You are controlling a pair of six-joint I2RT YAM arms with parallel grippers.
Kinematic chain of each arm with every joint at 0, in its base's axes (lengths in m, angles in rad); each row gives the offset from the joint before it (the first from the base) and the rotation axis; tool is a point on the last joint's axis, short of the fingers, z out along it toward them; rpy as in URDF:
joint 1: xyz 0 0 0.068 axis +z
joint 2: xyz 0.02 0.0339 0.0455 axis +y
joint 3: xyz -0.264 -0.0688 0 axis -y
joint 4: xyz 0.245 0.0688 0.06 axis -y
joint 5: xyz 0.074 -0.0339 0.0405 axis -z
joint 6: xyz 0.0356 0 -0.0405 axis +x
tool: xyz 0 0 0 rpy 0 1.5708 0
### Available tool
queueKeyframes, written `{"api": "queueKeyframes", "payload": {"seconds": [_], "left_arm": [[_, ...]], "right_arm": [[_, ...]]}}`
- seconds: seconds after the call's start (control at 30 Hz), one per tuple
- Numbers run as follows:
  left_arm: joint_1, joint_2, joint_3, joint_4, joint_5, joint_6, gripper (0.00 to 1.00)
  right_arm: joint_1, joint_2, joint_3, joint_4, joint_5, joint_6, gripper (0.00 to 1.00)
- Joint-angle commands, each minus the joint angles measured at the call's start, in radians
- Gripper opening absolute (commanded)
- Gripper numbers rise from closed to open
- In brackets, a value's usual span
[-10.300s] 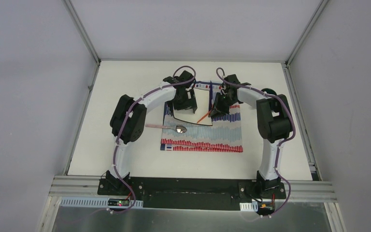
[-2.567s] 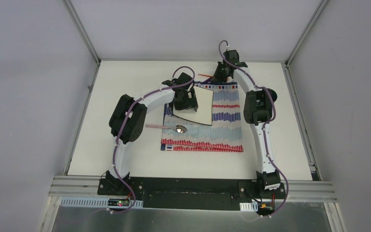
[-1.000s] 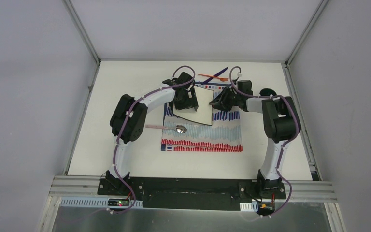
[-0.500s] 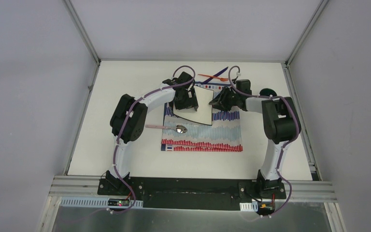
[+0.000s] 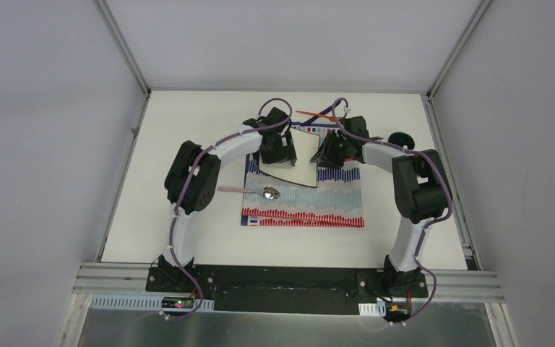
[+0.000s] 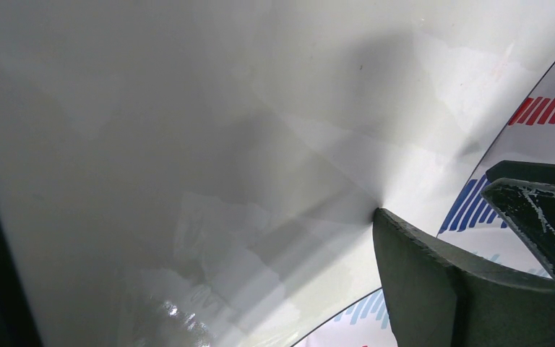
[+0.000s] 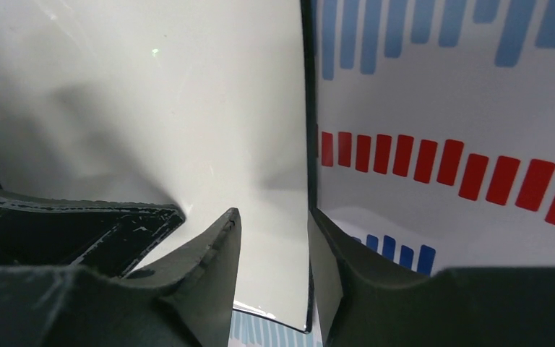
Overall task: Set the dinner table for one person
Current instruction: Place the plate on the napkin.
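Dinner table (image 5: 188,144), left hand (image 5: 277,156) open at plate (image 5: 302,165), only wrist view shows right hand (image 7: 272,220) open astride rim (image 7: 308,108)

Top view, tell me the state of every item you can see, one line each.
Plate: resting on the cloth.
Cloth: spread flat on the dinner table.
Spoon: lying across the cloth's left edge.
Orange utensil: lying at the table's far edge.
Left tool: open, over the plate.
Right tool: open, straddling the plate's right rim.
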Motion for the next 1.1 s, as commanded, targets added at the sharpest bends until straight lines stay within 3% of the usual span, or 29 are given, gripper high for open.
{"api": "queueKeyframes", "payload": {"seconds": [0.0, 0.73, 0.87, 1.07], "left_arm": [[-0.067, 0.203, -0.125, -0.187, -0.233, 0.112, 0.83], [-0.067, 0.212, -0.125, -0.179, -0.23, 0.113, 0.83], [-0.067, 0.217, -0.123, -0.179, -0.224, 0.113, 0.83], [-0.067, 0.213, -0.131, -0.176, -0.223, 0.113, 0.83]], "right_arm": [[0.004, -0.049, 0.026, -0.03, 0.035, -0.029, 0.42], [0.004, 0.22, -0.06, 0.284, -0.049, 0.07, 0.42], [0.004, 0.28, -0.091, 0.416, -0.099, 0.125, 0.42], [0.019, 0.314, -0.069, 0.452, -0.171, 0.17, 0.42]]}}
